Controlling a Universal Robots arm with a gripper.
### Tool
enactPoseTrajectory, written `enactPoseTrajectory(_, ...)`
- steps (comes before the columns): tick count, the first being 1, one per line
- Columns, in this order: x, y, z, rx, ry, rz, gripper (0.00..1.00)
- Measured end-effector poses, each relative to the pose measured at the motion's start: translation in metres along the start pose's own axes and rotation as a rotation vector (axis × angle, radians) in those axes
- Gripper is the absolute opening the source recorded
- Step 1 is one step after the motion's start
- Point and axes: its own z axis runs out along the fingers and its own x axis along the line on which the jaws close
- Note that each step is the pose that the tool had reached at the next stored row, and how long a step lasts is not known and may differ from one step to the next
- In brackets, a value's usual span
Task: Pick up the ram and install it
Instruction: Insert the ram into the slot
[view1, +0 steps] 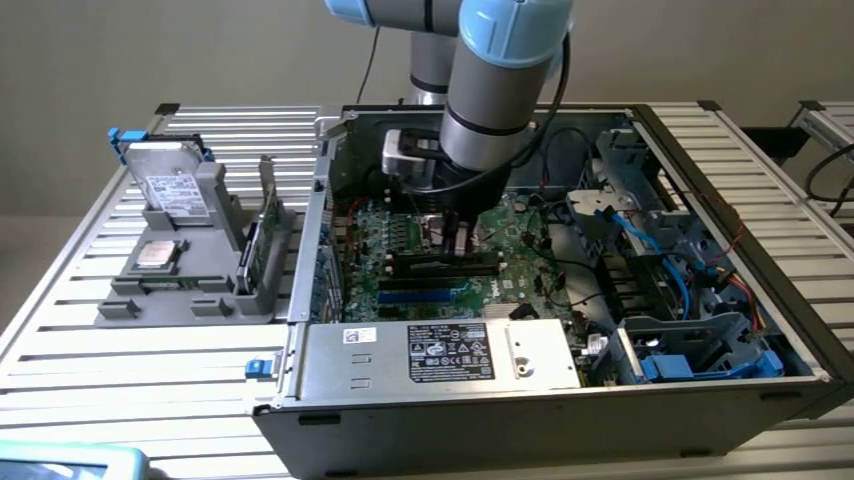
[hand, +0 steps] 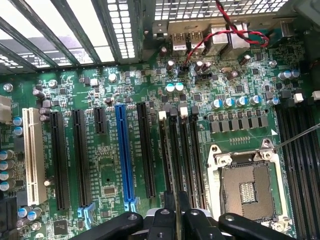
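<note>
Jaws clamp the ram over the motherboard's black memory slots

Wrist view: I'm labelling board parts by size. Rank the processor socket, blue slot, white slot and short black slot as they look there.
1. processor socket
2. blue slot and white slot: alike in length, not ranked
3. short black slot

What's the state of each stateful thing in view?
Dark grey metal computer case: side panel off, open.
Square silver processor socket: empty, contacts exposed.
Long blue expansion slot: empty.
Long white expansion slot: empty.
Black memory slots beside the socket: empty.
Gripper: inside the case, above the green motherboard.
</note>
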Motion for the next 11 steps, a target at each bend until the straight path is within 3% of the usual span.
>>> enactPoseTrajectory(11, 0.0002, 0.0003, 0.0024, 0.0018, -0.0028, 0.028, 0.14)
